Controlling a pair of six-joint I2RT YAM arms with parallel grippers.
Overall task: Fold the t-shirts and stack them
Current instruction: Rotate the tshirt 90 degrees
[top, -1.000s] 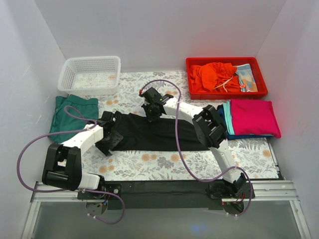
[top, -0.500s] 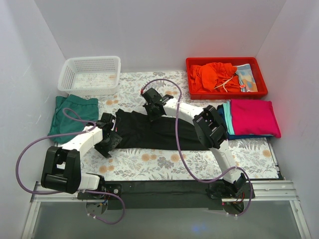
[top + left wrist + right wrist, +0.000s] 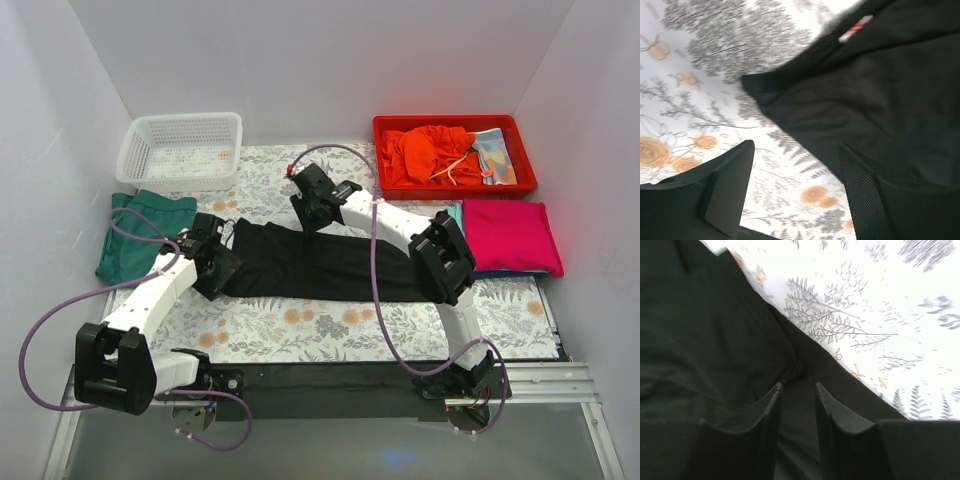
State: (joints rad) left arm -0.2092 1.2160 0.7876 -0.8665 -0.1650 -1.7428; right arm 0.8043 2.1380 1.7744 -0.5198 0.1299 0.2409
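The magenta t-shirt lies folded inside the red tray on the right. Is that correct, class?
No. The magenta t-shirt lies folded on the right, but not inside the red tray: it rests on other folded t-shirts just in front of it. The top external view shows this.

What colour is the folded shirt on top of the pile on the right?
The folded shirt is bright magenta pink; the top view shows it best.

High rear camera overlooks everything; both wrist cameras look down closely on the black shirt [image 3: 310,265].
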